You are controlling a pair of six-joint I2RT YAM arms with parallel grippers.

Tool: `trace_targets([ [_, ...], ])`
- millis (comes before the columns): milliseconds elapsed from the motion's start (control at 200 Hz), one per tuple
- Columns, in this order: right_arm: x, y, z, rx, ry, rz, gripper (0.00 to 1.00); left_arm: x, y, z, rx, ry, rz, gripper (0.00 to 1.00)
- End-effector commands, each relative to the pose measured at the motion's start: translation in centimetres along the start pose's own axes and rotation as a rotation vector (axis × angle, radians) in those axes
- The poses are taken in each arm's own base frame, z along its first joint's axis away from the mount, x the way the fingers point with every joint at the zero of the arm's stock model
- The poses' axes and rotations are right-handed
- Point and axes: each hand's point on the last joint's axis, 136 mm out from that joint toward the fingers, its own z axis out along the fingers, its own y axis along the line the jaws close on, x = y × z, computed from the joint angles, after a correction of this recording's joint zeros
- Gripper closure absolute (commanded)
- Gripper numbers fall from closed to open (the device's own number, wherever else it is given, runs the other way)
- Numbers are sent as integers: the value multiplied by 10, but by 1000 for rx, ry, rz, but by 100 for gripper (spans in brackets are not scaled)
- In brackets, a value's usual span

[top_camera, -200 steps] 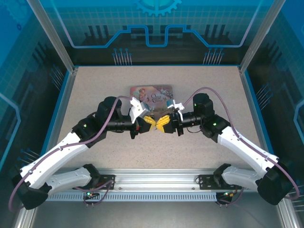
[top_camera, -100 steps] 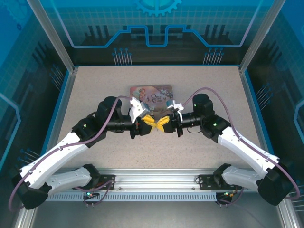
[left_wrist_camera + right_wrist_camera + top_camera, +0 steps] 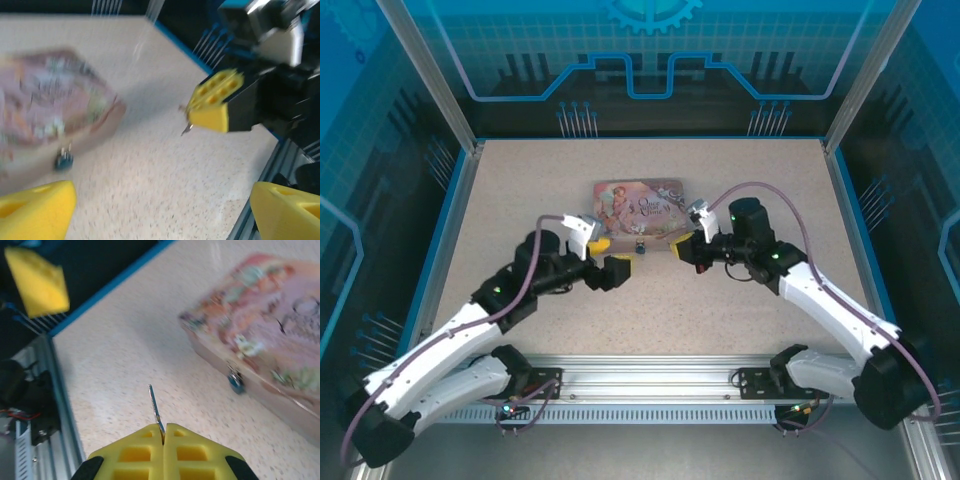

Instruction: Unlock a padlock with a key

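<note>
We see a white left arm [image 3: 430,345] and white right arm [image 3: 830,300] with black joints [image 3: 750,215], thin purple-grey cables [image 3: 760,185] and yellow finger pads [image 3: 135,455] with holes.

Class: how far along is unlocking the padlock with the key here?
Done: the key is pinched in the shut right claw, blade sticking out. In hand: that claw is apart from the padlock, which sits at the pink tin's front; the left claw is open, empty. Left: insert the key, turn it, open the padlock.

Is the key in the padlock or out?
Out: the thin silvery metal key sticks from the shut right end effector, clear of the small dark-blue padlock.
</note>
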Motion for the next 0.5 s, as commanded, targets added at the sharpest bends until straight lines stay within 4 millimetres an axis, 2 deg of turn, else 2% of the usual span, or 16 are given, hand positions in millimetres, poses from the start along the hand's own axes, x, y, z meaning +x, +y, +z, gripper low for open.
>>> trace_targets([
  [0,3,-28,10,99,40,93,100,13,35,8,-110,-67,-211,6],
  [55,2,-41,15,128,47,126,100,13,56,2,-174,-90,-269,2],
  [65,-7,-41,14,128,29,121,100,12,59,1,-181,-95,-276,2],
  [95,-16,-46,15,126,11,128,100,7,68,-4,-202,-107,-302,1],
  [255,-43,-69,26,19,-72,215,100,-21,115,-24,-306,-121,-348,1],
  [385,-55,-84,46,-33,-75,225,100,-37,153,-17,-313,-115,-410,1],
  [495,-69,-102,61,-72,-109,250,100,-47,178,4,-300,-88,-432,1],
])
